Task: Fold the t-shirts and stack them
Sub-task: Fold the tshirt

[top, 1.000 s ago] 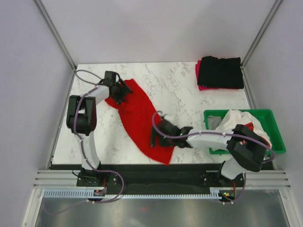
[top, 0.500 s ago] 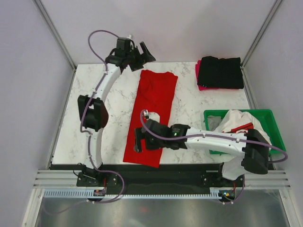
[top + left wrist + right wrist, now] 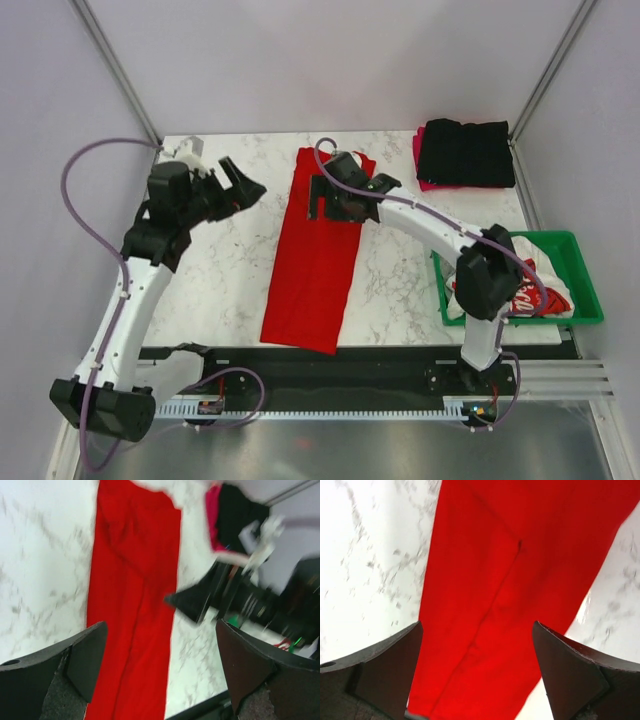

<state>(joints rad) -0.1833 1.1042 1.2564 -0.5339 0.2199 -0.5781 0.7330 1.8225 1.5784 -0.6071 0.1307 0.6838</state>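
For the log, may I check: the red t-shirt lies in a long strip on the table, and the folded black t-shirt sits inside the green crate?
Not quite: the top external view shows the black t-shirt on the table, at its far right corner, atop a magenta one, outside the green crate. The rest holds.

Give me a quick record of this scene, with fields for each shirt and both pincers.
red t-shirt: flat, long strip, mid marble table
black t-shirt: folded, atop magenta t-shirt, far right corner
white t-shirt: red print, crumpled in green crate
left pincer: open, empty, left of the red t-shirt
right pincer: open, empty, over the red t-shirt's far end
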